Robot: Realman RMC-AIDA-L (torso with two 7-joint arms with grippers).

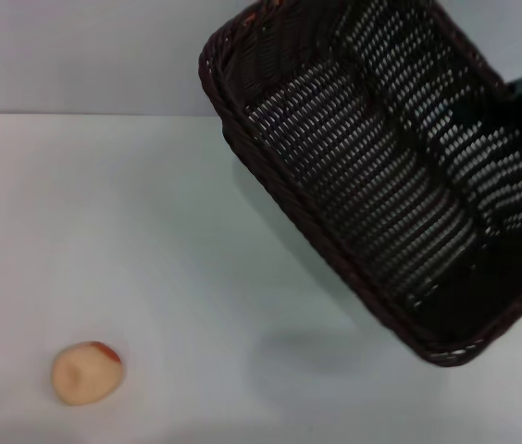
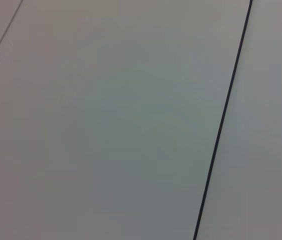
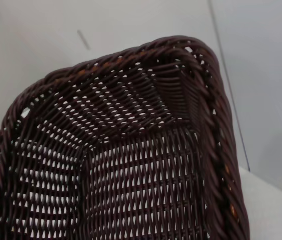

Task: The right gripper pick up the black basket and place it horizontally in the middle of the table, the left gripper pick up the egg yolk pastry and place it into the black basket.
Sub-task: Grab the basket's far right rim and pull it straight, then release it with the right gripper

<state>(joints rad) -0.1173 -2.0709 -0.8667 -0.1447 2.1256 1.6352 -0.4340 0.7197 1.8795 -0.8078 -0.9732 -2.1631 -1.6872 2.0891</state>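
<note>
The black basket hangs tilted above the right half of the white table, casting a shadow beneath it. My right gripper shows only as a dark shape at the basket's far right rim, shut on that rim. The right wrist view looks into the woven inside of the basket from close up. The egg yolk pastry, a pale ball with an orange-red patch, lies alone on the table at the near left. My left gripper is out of view; its wrist camera shows none of the task's objects.
A grey wall rises behind the table's far edge. The left wrist view shows only a plain pale surface crossed by a thin dark line.
</note>
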